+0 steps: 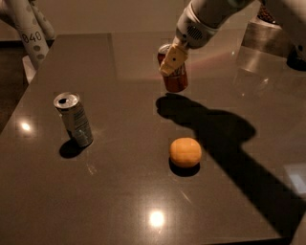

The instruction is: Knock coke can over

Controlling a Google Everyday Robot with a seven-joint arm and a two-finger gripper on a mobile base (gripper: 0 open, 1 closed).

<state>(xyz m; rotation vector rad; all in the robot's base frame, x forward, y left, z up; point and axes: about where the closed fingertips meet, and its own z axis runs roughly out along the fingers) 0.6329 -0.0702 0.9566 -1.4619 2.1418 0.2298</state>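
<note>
Gripper (173, 60) at top of coke can (177, 79)

arm (215, 9): white, smooth rounded shell, upper right of frame. wrist section (193, 29): pale grey, patch of small dark perforations. gripper (172, 62): tan-yellow, blocky, upper centre of frame, right below wrist section.

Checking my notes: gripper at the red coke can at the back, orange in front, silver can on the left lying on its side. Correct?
Not quite. The camera view shows the silver can standing upright, not lying on its side. The rest holds: the gripper is at the coke can at the back, the orange in front.
</note>
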